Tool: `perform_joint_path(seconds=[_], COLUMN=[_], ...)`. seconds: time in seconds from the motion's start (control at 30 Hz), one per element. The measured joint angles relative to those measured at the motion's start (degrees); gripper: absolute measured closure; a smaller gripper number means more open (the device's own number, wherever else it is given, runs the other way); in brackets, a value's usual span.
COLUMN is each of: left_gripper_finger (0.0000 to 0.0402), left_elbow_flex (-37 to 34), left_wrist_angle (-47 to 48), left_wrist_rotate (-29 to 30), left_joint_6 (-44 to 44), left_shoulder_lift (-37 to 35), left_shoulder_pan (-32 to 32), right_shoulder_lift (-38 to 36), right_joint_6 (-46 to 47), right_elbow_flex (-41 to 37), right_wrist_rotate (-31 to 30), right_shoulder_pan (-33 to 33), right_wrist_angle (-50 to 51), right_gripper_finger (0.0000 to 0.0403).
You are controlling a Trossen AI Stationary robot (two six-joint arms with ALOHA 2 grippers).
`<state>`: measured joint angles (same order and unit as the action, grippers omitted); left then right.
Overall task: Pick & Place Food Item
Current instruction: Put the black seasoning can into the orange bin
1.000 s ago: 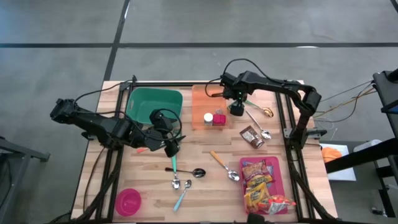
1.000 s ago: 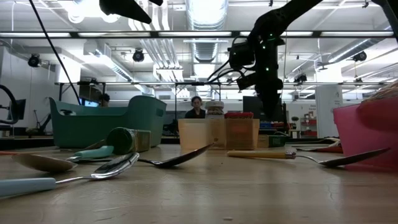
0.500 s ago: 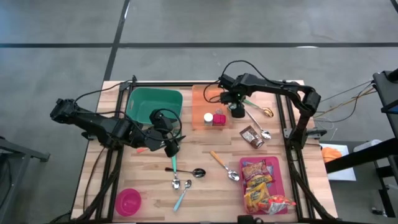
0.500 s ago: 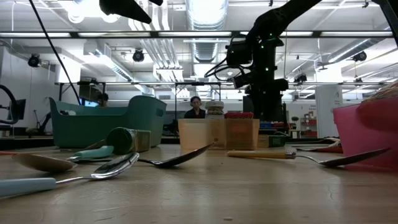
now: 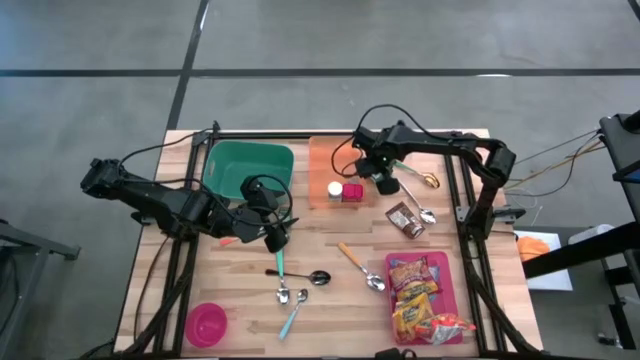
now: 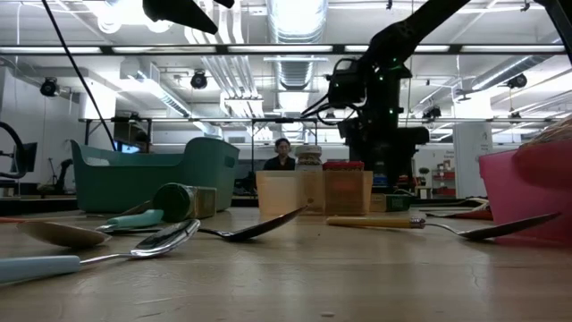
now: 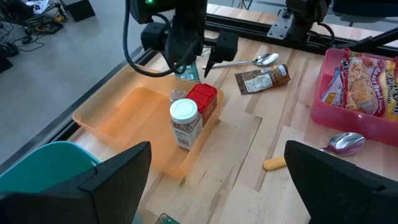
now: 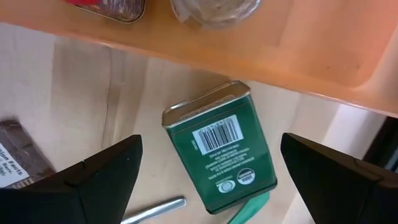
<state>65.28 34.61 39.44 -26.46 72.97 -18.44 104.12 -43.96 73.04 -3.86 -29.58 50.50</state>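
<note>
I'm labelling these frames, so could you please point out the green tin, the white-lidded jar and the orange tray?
green tin (image 8: 219, 148): right wrist view, barcode face.
white-lidded jar (image 7: 184, 110): left wrist view, lid.
orange tray (image 7: 127, 116): left wrist view, bare floor.

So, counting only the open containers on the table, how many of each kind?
Bins: 1, the green bin
Trays: 2, the orange tray and the pink tray
Bowls: 1, the pink bowl
Total: 4

The green tin carries a barcode and small round seals; its print is too small to read.
</note>
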Motion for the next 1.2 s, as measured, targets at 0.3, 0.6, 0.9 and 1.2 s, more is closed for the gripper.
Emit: perform_joint_path(seconds=[0.3, 0.6, 0.9, 1.2], left_gripper_finger=[0.0031, 0.0031, 0.0031, 0.0031], left_elbow_flex=[0.00, -0.02, -0.04, -0.04], left_wrist_angle=[-0.02, 0.29, 0.57, 0.57], left_wrist_rotate=[0.00, -0.02, -0.02, -0.02], left_joint_6=[0.00, 0.02, 0.02, 0.00], left_shoulder_lift=[0.00, 0.00, 0.00, 0.00], left_shoulder_pan=[0.00, -0.04, -0.04, -0.04], right_shoulder_lift=[6.00, 11.14, 10.88, 11.10], right_joint_6=[-1.24, 6.72, 3.40, 0.06], right_elbow_flex=[0.51, 4.47, 4.38, 4.08], right_wrist_rotate=[0.09, -8.35, -8.59, -8.00], right_shoulder_pan=[0.53, 0.94, 1.25, 3.02], right_wrist_angle=[-1.59, 2.40, 4.65, 4.55], right_gripper_finger=[0.0025, 0.0025, 0.0029, 0.0153])
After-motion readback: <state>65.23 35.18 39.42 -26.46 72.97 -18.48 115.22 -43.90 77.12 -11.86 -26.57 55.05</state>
